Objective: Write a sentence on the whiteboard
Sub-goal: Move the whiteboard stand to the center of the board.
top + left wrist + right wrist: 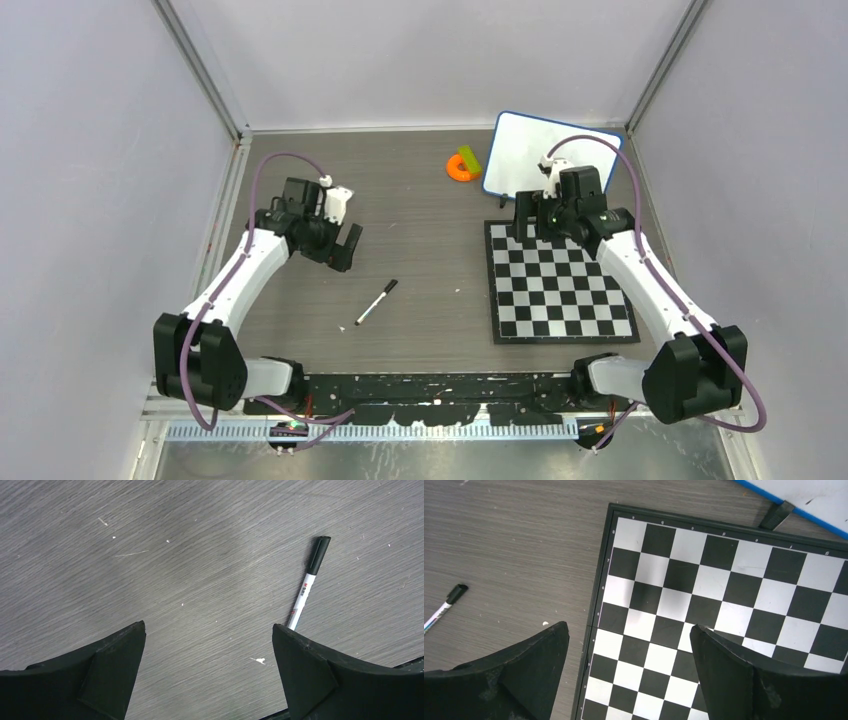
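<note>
Both pairs of jaws stood apart and held nothing. From the top camera, I saw the left gripper (341, 246) hanging above the table (420, 200), well apart from the one marker (376, 302) that lay nearer the bases. The right gripper (533, 218) hung over the far edge of the one chessboard (560, 290). One whiteboard (520, 150) lay tilted at the far right of the table, just beyond the chessboard, with the right wrist covering part of it. Beside its left edge sat one orange ring (461, 168) with a green piece on it. The table was grey wood grain, closed in by pale walls with metal corner posts.

On the left wrist camera, the left gripper (207, 630) was open wide, its fingers (115, 665) touching nothing. The marker (306, 590) lay on the bare table beyond the right-hand finger, black cap pointing away.

On the right wrist camera, the right gripper (629, 630) was just as wide, straddling the chessboard's (704, 580) left edge from above. I saw a blue-rimmed corner of the whiteboard (814, 497) at top right, one black foot (776, 515) just beside the chessboard's rim. The marker's (444, 607) capped end showed at the left.
</note>
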You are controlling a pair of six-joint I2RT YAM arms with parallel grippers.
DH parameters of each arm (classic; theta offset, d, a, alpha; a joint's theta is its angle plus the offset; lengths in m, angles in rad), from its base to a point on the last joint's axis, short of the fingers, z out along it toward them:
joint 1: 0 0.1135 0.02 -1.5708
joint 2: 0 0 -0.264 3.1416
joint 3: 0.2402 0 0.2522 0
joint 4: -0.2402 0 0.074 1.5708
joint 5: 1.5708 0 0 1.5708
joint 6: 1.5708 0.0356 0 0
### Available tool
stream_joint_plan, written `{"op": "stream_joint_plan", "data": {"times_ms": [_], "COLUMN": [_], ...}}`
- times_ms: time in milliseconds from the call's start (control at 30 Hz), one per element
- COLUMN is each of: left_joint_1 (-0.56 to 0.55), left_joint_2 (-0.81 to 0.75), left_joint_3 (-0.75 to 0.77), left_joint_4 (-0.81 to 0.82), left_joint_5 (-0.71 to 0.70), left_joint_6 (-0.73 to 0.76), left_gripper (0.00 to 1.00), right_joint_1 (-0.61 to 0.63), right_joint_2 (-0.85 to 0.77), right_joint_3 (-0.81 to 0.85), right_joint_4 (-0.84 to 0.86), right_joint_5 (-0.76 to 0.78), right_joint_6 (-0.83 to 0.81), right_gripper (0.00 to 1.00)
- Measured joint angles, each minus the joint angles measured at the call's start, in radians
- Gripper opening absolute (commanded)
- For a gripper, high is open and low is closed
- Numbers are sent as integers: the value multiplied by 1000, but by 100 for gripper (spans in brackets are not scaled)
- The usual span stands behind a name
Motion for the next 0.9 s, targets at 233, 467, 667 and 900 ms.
{"op": "stream_joint_plan", "data": {"times_ms": [233, 467, 667, 900], "left_joint_1": [-9, -10, -10, -10], "left_joint_2": [-8, -13, -27, -52], "left_joint_3": [21, 65, 65, 65], "left_joint_4": [-8, 17, 23, 45], "left_joint_5": [-31, -44, -90, -117], "left_joint_6": [-3, -73, -133, -169], "left_gripper": [100, 100, 100, 100], "right_joint_1": [0, 9, 43, 66], "right_joint_2": [-13, 141, 297, 464], "right_joint_3": [0, 31, 84, 183], "right_joint_4": [59, 152, 254, 371], "right_joint_5": [54, 174, 275, 381], "right_joint_6": [8, 91, 177, 239], "right_gripper": [93, 79, 65, 54]}}
